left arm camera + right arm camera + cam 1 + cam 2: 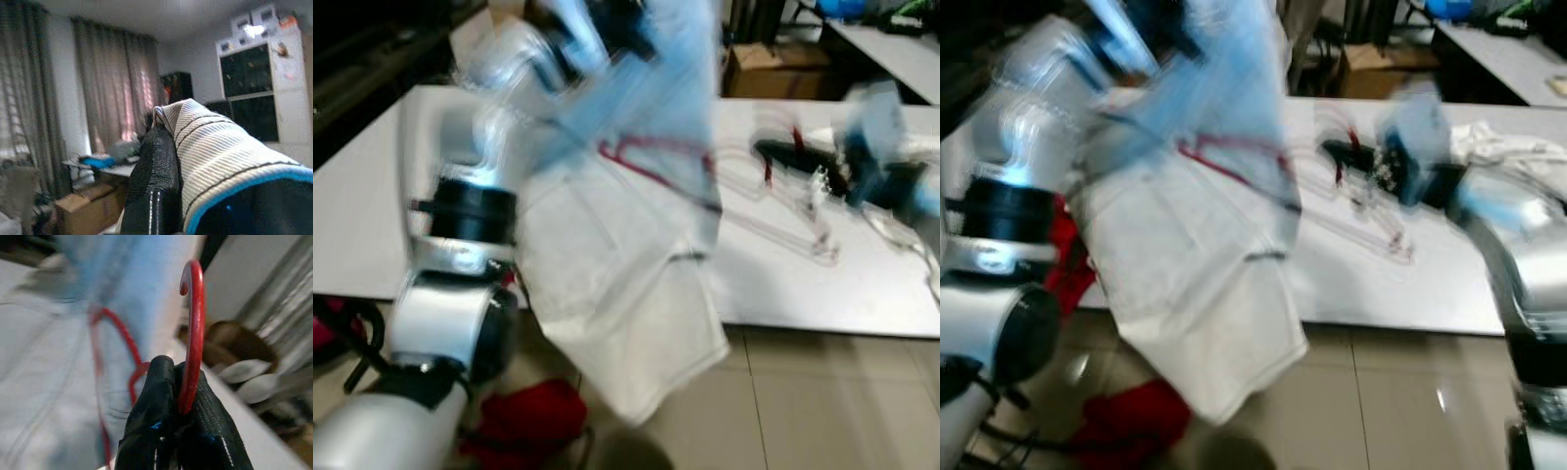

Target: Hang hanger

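Your head cameras are smeared with motion blur, but you can make out the left arm [607, 29] raised high over the white table [372, 225], holding up a white garment with a pale blue upper part [617, 294] that hangs down past the table's front edge toward the tiled floor [822, 401]. The red hanger [651, 162] shows in front of the fabric as a thin red outline. To the right, your right gripper [1371, 162] reaches in over the table, though the blur hides its fingers there. The right wrist view gives you what the head views cannot: the two black fingers [156, 421] are pressed together on the red hanger's hook [193, 333], which rises upright from between them, with the blue and white cloth blurred behind it. The left wrist view shows a black finger [154, 181] pressed against ribbed white cloth with a blue edge, so that gripper is clamped on the garment. Red cloth [533, 411] lies on the floor below the table, and a cardboard box [773, 69] sits behind it.
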Robot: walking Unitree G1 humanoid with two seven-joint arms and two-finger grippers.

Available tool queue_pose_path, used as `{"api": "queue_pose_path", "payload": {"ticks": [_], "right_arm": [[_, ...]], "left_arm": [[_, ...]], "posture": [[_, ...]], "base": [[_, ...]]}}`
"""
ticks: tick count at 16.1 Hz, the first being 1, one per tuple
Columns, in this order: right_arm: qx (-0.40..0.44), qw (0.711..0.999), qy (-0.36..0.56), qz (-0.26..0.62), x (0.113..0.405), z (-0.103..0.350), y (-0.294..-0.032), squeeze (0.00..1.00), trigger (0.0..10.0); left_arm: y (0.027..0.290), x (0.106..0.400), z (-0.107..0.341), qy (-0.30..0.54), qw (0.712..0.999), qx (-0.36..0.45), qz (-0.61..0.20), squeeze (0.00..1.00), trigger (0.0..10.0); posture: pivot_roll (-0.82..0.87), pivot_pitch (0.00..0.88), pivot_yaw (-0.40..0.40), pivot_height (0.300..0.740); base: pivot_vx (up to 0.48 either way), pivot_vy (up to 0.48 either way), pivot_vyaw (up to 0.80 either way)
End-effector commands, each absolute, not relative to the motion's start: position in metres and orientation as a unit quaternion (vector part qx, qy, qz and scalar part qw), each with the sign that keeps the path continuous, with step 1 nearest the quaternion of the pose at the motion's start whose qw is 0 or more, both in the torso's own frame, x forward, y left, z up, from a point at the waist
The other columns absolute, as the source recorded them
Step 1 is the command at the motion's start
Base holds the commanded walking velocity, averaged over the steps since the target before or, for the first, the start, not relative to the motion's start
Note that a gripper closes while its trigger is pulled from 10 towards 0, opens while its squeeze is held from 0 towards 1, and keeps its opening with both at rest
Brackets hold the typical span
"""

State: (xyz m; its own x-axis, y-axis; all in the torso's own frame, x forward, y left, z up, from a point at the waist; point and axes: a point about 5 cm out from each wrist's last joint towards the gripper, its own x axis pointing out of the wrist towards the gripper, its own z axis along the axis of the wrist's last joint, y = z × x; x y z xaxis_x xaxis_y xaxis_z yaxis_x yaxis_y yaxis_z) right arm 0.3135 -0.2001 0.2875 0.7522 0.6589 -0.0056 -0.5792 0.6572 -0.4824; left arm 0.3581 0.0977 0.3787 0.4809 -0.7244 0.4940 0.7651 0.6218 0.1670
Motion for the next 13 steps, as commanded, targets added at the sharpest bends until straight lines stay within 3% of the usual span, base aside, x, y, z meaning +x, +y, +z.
{"api": "queue_pose_path", "payload": {"ticks": [1, 2, 4, 7, 10, 13], "right_arm": [[-0.239, 0.926, -0.109, 0.270, 0.326, 0.298, -0.213, 0.00, 10.0], [-0.214, 0.931, -0.204, 0.213, 0.341, 0.335, -0.209, 0.00, 10.0], [-0.127, 0.922, -0.300, 0.208, 0.342, 0.371, -0.205, 0.00, 10.0], [-0.102, 0.908, -0.368, 0.170, 0.348, 0.391, -0.205, 0.00, 10.0], [-0.168, 0.910, -0.330, 0.186, 0.360, 0.351, -0.192, 0.00, 10.0], [-0.201, 0.901, -0.255, 0.289, 0.343, 0.282, -0.166, 0.00, 10.0]], "left_arm": [[0.089, 0.344, 0.409, -0.319, 0.833, -0.042, -0.450, 0.00, 10.0], [0.095, 0.339, 0.421, -0.339, 0.828, -0.050, -0.443, 0.00, 10.0], [0.103, 0.335, 0.434, -0.360, 0.825, -0.055, -0.432, 0.00, 10.0], [0.112, 0.332, 0.443, -0.373, 0.829, -0.064, -0.412, 0.00, 10.0], [0.115, 0.343, 0.421, -0.351, 0.853, -0.053, -0.382, 0.00, 10.0], [0.119, 0.361, 0.349, -0.286, 0.899, -0.051, -0.329, 0.00, 10.0]], "posture": [[-0.18, 0.000, 0.025, 0.740], [-0.19, 0.000, 0.029, 0.740], [-0.18, 0.000, 0.023, 0.740], [-0.17, 0.000, 0.010, 0.740], [-0.16, 0.000, 0.011, 0.740], [-0.17, 0.000, 0.017, 0.740]], "base": [[0.334, 0.000, 0.00], [0.334, 0.000, 0.00], [0.336, 0.000, 0.00], [0.336, 0.000, 0.00], [0.326, 0.000, 0.00], [0.086, 0.000, 0.00]]}}
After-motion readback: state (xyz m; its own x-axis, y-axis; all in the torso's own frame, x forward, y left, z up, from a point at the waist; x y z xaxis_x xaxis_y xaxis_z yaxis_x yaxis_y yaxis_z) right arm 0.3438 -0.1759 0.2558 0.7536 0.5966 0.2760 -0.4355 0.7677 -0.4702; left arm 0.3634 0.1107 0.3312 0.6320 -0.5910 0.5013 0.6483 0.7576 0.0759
